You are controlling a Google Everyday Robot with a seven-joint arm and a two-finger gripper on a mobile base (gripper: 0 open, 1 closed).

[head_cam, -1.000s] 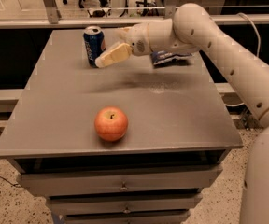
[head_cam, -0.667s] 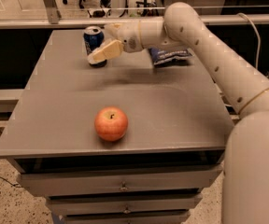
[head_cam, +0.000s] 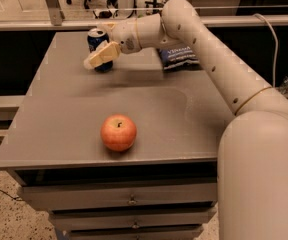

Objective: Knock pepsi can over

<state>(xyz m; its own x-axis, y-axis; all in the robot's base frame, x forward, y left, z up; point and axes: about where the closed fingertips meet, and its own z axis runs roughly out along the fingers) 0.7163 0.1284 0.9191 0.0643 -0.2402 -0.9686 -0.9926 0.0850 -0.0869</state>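
The pepsi can [head_cam: 95, 38] stands upright near the far left corner of the tabletop [head_cam: 184, 114]; the hand [head_cam: 91, 61] sits low right in front of it, covering the can's middle, its pale fingers spread wide open; from here I cannot tell whether it touches the can; a dark blue chip bag [head_cam: 179, 57] lies by the far edge, behind the arm; an apple [head_cam: 118, 132] rests near the front edge.

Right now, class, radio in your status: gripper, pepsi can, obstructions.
Gripper at far left of table, overlapping pepsi can front. Can upright. Apple near front edge, chip bag to the right, both apart from it.
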